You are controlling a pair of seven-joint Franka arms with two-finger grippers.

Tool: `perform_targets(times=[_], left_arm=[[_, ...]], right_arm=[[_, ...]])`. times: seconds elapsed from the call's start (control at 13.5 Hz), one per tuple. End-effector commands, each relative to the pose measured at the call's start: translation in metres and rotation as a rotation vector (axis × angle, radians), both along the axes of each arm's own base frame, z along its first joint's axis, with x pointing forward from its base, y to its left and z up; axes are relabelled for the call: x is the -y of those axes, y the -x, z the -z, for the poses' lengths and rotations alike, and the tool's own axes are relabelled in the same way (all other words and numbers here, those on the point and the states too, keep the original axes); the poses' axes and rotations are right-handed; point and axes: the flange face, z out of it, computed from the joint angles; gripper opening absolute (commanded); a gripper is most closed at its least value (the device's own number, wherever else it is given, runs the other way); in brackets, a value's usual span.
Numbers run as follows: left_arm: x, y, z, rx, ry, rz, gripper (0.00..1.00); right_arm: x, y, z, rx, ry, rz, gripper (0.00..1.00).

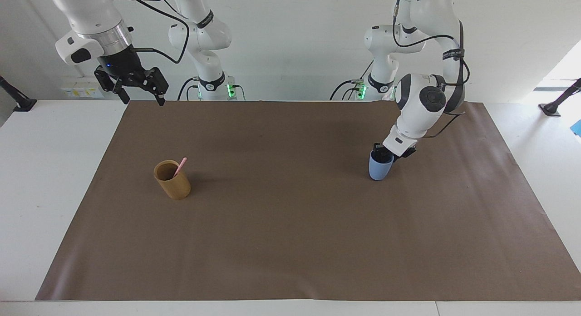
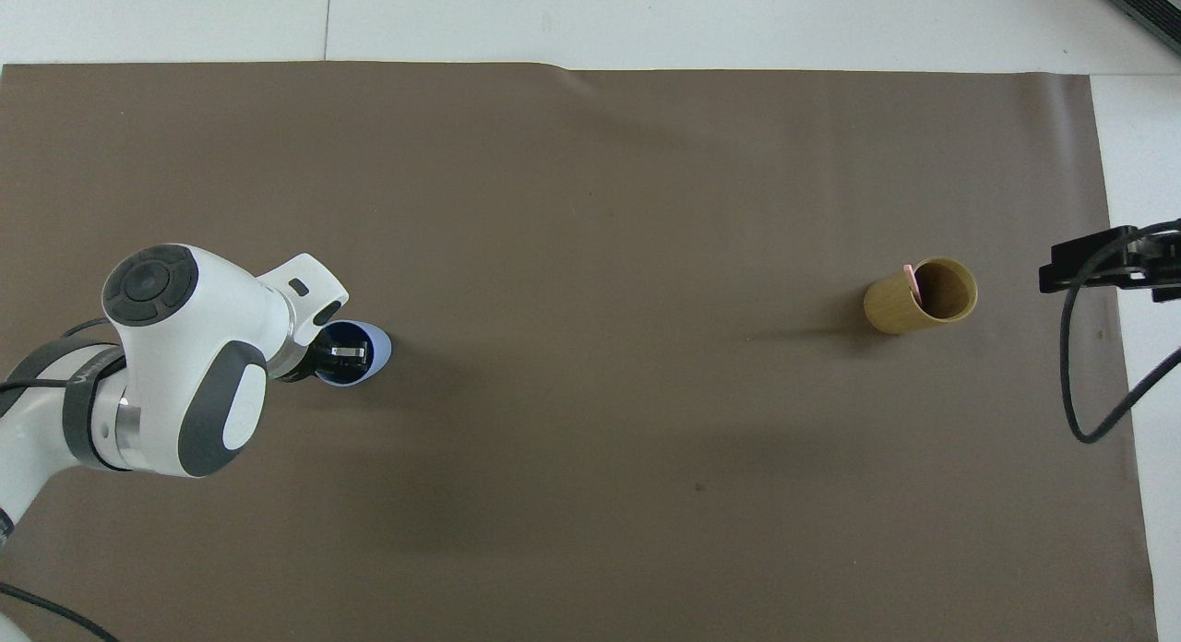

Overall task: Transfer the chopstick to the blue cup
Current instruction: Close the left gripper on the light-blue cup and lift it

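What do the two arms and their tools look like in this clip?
Both arms are glossy white, rounded segments with dark grey joint caps and black bands. Black cables run loosely along each. The right arm has a silver ring above its black tool, the right gripper. The left gripper is also black. Green lights glow at both bases.

1. No text, label, brand, number or sign can be read anywhere in either view.
2. The band on the left arm (image 1: 454, 52) carries small lettering, but it is too small to make out.
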Motion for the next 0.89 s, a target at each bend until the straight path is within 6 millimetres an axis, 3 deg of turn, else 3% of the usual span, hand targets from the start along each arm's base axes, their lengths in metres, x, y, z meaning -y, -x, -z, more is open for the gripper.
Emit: perform_targets(times=[0.0,0.15,0.37,0.52,0.67,0.81], left_arm=[[-0.003,-0.009,-0.007,0.030,0.010,0.031,0.00],[-0.003,-0.024,-0.019,0.017,0.003,0.044,0.00],[-0.001,-0.038,-0.083,-0.001,-0.014,0.066,0.00],[0.015,-0.042,-0.131,-0.025,-0.006,0.077,0.00],[0.055,-0.030,-0.153,-0.052,-0.012,0.123,0.00],[0.106,-0.015,-0.155,-0.024,-0.013,0.086,0.00]], right_arm=[[0.002,0.003,-0.002,0.006,-0.006,-0.018,1.00],[0.002,0.003,-0.001,0.006,-0.006,-0.018,1.00],[0.003,0.002,-0.001,0.009,-0.007,-0.009,1.00],[0.002,0.002,-0.001,0.008,-0.007,-0.009,1.00],[0.002,0.002,-0.001,0.009,-0.007,-0.009,1.00],[0.003,0.002,-0.001,0.009,-0.007,-0.007,1.00]])
